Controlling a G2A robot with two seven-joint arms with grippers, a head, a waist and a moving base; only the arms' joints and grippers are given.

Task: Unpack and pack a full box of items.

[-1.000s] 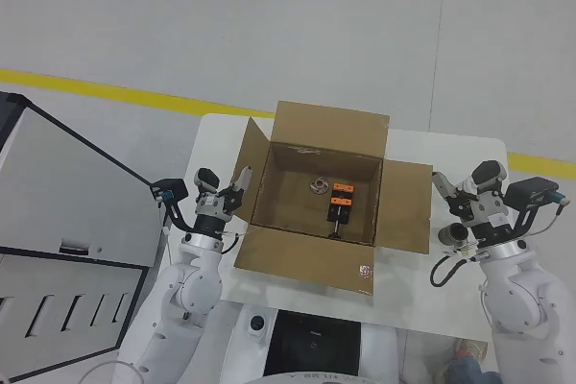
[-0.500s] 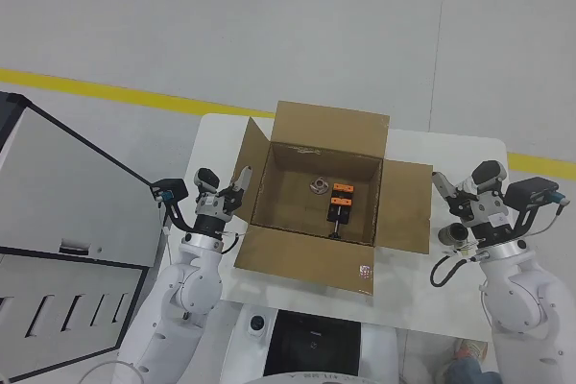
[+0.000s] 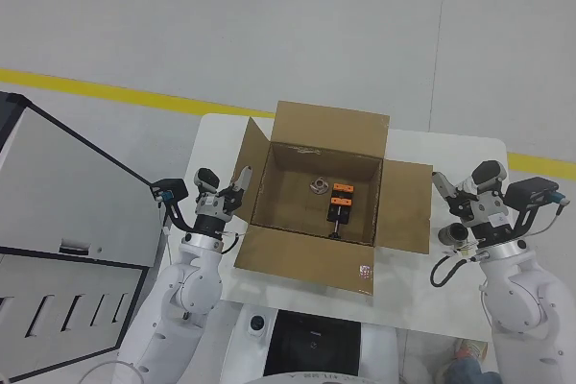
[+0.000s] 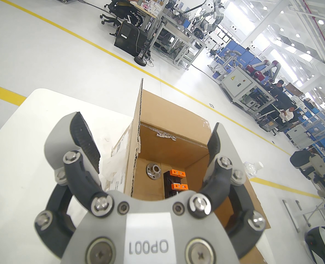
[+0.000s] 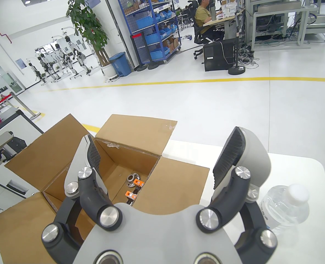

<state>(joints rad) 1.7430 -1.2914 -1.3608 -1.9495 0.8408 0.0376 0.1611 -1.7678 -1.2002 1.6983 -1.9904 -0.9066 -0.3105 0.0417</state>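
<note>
Open cardboard box (image 3: 314, 204), metal flange (image 3: 318, 185), orange-black part (image 3: 340, 202) inside

At my remote station: the open cardboard box (image 3: 331, 123) sits mid-tabletop (image 3: 451, 154), with a metal flange (image 3: 319, 185) and an orange-and-black part (image 3: 340, 204) on its floor. My left end effector (image 3: 224, 180) hangs beside one side flap and my right end effector (image 3: 466, 180) beside the other, both with fingers spread.

The box (image 3: 307, 259) is opened upward, entry unblocked; an upright flap (image 4: 133, 144) is set before the left hand (image 4: 147, 126), a bottle (image 5: 285, 207) beside the right hand (image 5: 162, 137).
</note>
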